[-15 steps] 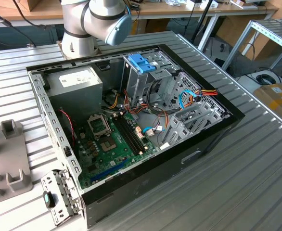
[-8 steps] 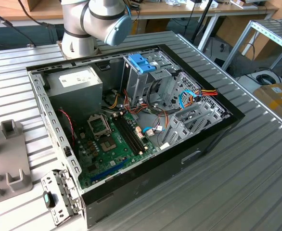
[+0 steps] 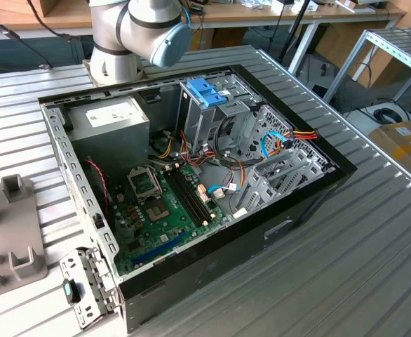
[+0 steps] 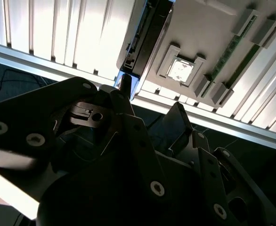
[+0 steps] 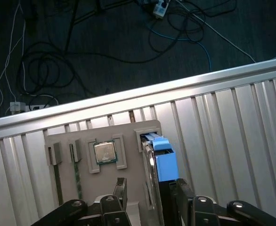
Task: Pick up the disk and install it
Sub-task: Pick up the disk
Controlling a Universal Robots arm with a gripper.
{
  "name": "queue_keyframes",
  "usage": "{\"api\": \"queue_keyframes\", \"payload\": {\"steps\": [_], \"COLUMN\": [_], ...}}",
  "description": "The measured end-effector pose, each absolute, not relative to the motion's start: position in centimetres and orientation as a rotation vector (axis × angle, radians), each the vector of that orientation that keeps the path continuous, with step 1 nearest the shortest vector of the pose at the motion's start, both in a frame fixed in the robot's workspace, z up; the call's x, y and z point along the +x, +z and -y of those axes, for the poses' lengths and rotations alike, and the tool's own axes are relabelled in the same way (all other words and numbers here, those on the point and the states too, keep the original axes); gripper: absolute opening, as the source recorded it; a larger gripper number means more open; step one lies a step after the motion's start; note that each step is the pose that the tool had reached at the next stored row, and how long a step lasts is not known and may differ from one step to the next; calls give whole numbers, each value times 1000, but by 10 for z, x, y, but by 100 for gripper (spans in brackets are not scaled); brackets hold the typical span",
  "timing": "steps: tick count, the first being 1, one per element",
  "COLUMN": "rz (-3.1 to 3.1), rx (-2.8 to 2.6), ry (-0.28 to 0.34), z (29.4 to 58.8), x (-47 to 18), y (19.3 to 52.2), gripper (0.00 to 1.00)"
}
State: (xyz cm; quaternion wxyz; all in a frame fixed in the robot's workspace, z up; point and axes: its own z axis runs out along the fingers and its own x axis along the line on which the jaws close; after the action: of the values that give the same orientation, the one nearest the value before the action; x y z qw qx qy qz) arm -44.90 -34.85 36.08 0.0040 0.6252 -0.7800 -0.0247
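The disk, silver-grey with a blue plastic frame, stands on edge in a slot of a grey holder tray on the ribbed metal table. My gripper hangs just above it and is open, with one black finger on each side of the disk. One finger is close to the blue frame and the other stands apart from the metal side. In the second wrist view the disk shows edge-on past the black gripper body. In the exterior view the open computer case lies on the table with its metal drive cage.
The holder tray also carries a processor chip and memory sticks. Past the table edge are floor cables. Inside the case sit a power-supply box, the motherboard and loose wires. A blue handle tops the cage.
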Motion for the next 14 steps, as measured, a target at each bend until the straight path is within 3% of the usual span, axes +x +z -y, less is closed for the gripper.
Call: {"api": "queue_keyframes", "payload": {"steps": [14], "rz": [2444], "rx": [1959], "ry": [-77], "z": [325], "x": [-449], "y": [357], "gripper": [54]}}
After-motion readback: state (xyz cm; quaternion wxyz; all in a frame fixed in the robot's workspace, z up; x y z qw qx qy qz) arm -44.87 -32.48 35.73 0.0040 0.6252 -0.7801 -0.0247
